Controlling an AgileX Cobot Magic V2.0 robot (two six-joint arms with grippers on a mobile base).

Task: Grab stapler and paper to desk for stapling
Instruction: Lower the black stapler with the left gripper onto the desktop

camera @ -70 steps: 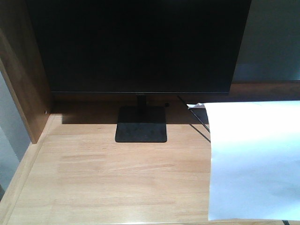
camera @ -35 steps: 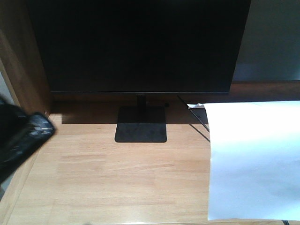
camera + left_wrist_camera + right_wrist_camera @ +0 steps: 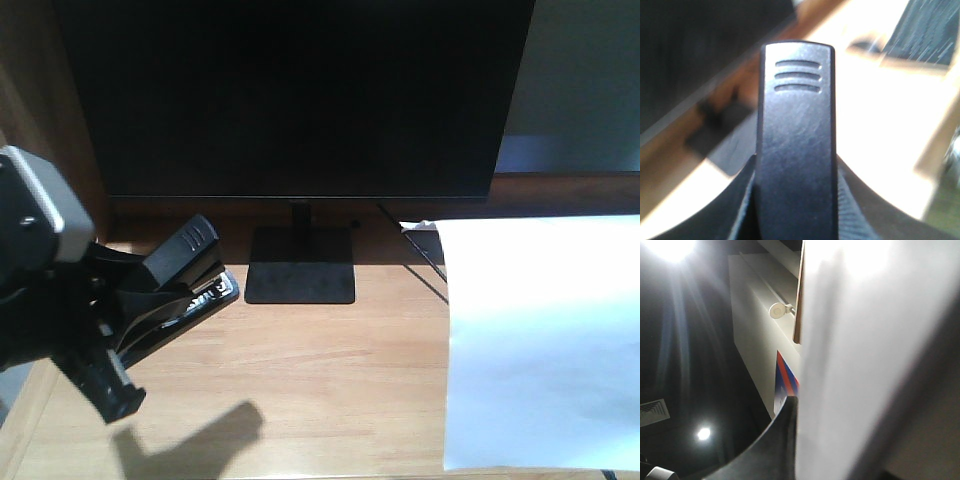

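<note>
1. the left claw (image 3: 110, 320) sits at 9 o'clock in the front view, its jaws pinching the rear of the stapler (image 3: 180, 275).
2. the stapler is tilted, its nose pointing up toward 1 o'clock. it is at the left side of the desk (image 3: 290, 385), just left of the monitor stand (image 3: 300, 278).
3. a dark shadow (image 3: 190, 435) lies on the desk at 7 o'clock, apart from the stapler.
4. in the left wrist view the stapler (image 3: 796, 140) fills the middle, its 3 ridges toward 12 o'clock. the dark fingers (image 3: 742, 215) press against both of its sides at 6 o'clock.
5. the black monitor (image 3: 290, 90) fills the top of the front view, and a thin cable (image 3: 425, 255) runs down from it toward the paper.
6. the paper (image 3: 545, 340) covers the right side of the desk, from 3 o'clock down to 5 o'clock. its far left corner is slightly curled.
7. the right claw (image 3: 860, 425) shows only in its own wrist view. there the paper (image 3: 865, 340) runs up between a dark finger (image 3: 777, 440) at 7 o'clock and a blurred dark shape at 4 o'clock, so the jaws look pressed onto the sheet.
8. bright ceiling lights (image 3: 670, 247) glare at 11 o'clock in that view.
</note>
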